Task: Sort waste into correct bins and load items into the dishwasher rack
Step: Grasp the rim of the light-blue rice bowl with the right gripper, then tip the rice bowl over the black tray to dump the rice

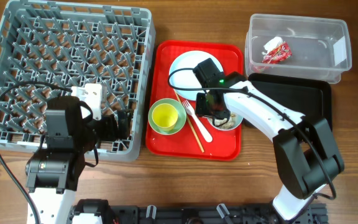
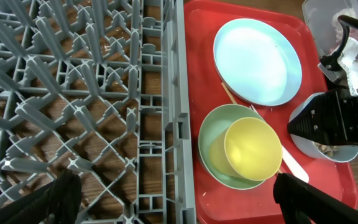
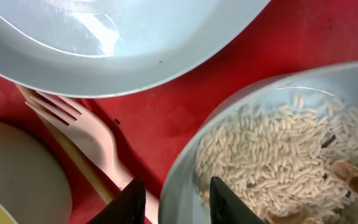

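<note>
Right claw [image 3: 178, 196] is set part-open astride left rim of bowl [image 3: 222, 118], one finger inside, one outside, nothing clamped yet. Crumbs [image 3: 278, 162] are probably meant to be tipped out. Bowl is seated on red tray [image 1: 166, 140], right side. Left claw [image 2: 176, 183] is held wide, empty, over rack [image 2: 73, 93] edge.

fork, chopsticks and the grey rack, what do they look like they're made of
Fork: likely plastic, off-white, smooth with a slight sheen and moulded tines.
Chopsticks: probably wood or bamboo, pale tan and matte; the grain is too fine to tell.
Rack: looks like moulded plastic, grey and matte, with thin uniform ribs and pegs in a repeating grid.
</note>
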Available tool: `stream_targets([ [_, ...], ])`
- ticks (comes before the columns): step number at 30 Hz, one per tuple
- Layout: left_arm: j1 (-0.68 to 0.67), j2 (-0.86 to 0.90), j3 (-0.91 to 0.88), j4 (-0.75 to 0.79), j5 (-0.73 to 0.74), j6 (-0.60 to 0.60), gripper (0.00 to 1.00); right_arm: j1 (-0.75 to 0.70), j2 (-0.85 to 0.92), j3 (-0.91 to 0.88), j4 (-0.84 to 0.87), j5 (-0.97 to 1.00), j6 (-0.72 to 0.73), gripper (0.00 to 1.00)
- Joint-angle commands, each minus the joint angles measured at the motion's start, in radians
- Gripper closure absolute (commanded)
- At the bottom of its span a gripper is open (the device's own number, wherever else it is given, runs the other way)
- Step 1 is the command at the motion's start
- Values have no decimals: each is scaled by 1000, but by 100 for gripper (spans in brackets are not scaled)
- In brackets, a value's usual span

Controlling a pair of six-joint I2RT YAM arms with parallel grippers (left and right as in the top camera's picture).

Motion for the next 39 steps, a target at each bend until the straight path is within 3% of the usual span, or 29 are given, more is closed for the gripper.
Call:
stream_targets([
  [1, 1, -2, 15, -1, 12, -6, 0, 2, -4, 8, 10, -5, 1, 64],
  [7, 1, -2, 15, -1, 12, -6, 0, 2, -4, -11, 54, 33, 3, 64],
  [9, 1, -2, 15, -5, 12, -6, 0, 2, -4, -11, 57, 34, 3, 65],
  [11, 1, -2, 15, -5, 12, -6, 0, 2, -4, -11, 64, 34, 4, 73],
  [18, 1, -2, 15, -12, 12, -6, 0, 2, -3, -34, 63, 45, 5, 75],
  [22, 1, -2, 15, -12, 12, -6, 0, 2, -3, -34, 59, 45, 8, 95],
  [29, 1, -2, 15, -11, 12, -6, 0, 2, -26, 74, -85, 42, -28, 96],
  [34, 1, -2, 15, -11, 12, -6, 0, -6, -141, 167, -132, 36, -79, 96],
  [39, 1, -2, 15, -11, 12, -6, 0, -124, -250, 167, -135, -82, -127, 96],
])
